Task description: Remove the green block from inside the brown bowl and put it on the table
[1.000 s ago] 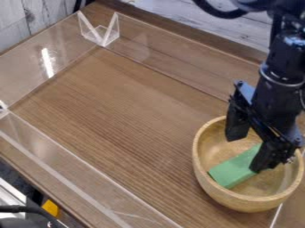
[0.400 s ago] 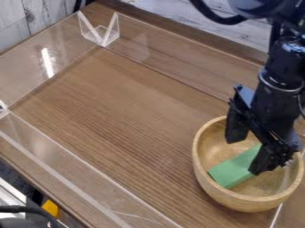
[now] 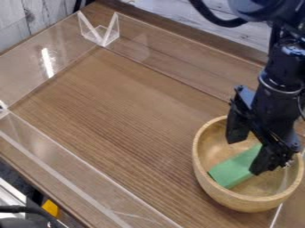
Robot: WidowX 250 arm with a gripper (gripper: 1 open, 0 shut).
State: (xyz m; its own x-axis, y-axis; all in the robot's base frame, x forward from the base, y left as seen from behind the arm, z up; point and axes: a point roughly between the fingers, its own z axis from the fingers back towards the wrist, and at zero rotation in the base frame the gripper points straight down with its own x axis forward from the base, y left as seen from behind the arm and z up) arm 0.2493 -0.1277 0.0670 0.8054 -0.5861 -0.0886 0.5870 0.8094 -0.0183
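Green block (image 3: 234,169) lies in the brown bowl (image 3: 210,142), between the wide-open, empty pincer (image 3: 254,145) fingers.

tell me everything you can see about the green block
The green block is a small, flat, bright green rectangular piece with a plain matte look. It lies inside the brown bowl, leaning on the inner wall, one end toward the near-left rim. The open gripper reaches down into the bowl, its fingers hiding the block's far end; whether they touch it cannot be told. It is not lifted.
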